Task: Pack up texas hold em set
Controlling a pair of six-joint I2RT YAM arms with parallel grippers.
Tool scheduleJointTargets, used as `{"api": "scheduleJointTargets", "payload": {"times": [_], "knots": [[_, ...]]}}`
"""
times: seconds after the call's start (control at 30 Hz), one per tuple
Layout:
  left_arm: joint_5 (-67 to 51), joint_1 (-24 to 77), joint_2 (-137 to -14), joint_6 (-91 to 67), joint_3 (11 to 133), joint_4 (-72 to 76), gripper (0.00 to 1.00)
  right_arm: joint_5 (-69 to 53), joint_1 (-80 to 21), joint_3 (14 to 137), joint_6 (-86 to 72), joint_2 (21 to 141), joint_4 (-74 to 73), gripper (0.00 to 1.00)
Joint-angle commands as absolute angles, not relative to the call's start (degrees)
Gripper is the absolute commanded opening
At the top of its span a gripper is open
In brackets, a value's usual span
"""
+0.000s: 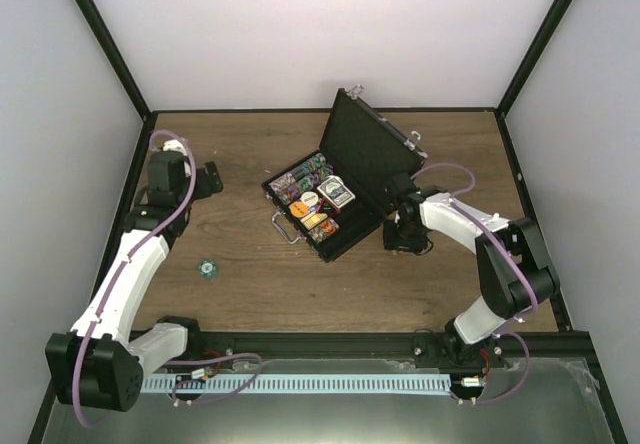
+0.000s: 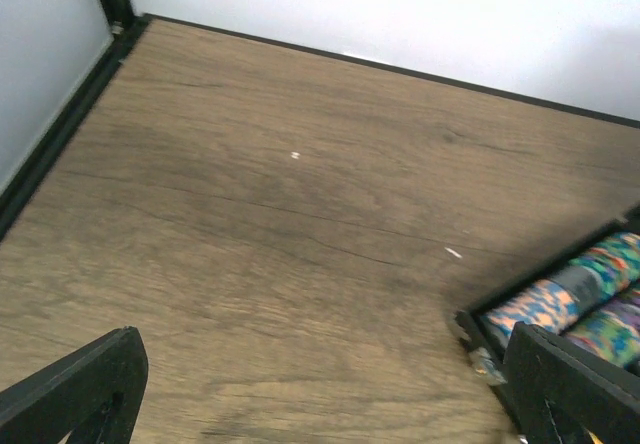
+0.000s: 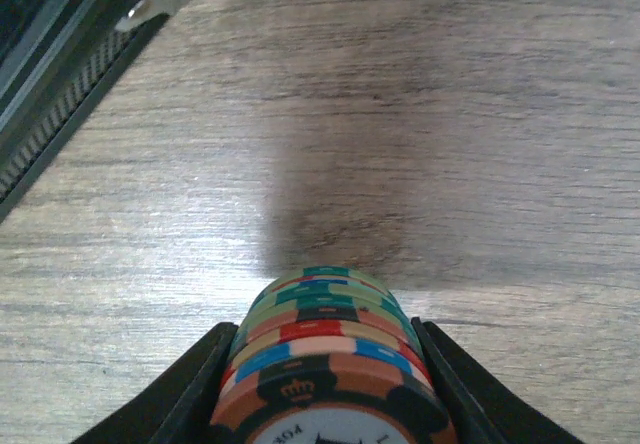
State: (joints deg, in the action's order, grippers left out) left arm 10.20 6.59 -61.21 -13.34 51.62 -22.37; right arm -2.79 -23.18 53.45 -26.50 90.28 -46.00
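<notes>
Chip loading in hand: right hand carrying a stack beside the open case.
Left hand [image 1: 207, 180] hangs with fingers spread wide and nothing in them, over bare bench [image 1: 250, 304] near the case's left end. One chip [image 1: 206, 267] lies loose on the bench, well apart from the rest. Case [image 1: 372, 152] sits mid-bench, lid propped up, with rows of chips [image 1: 305, 174] and the deck [image 1: 337, 194] already in the tray. Right hand [image 1: 403, 234], just right of the case, is clamped on a stack [image 3: 325, 354]; whether it clears the bench I cannot tell. Judged next: move the stack left over the tray, line it up with a free slot, release. The loose chip looks best placed for the left hand.
</notes>
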Motion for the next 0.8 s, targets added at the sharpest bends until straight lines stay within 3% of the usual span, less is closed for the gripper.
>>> {"api": "scheduleJointTargets", "payload": {"times": [0.0,0.33,0.77], "knots": [[2.6,8.18,-60.65,-16.38,50.66,-20.01,0.99,-1.08,-25.62,56.19,-24.4,89.94,-47.47,0.27],[-22.77,18.42,-66.06,-33.36,39.86,-3.07,0.88,-0.41,-33.98,60.62,-20.26,90.7,-48.04,0.28],[-46.27,25.69,-84.07,-42.06,39.71,11.9,0.74,-5.45,-40.39,68.95,-14.02,92.05,-49.96,0.29]]}}
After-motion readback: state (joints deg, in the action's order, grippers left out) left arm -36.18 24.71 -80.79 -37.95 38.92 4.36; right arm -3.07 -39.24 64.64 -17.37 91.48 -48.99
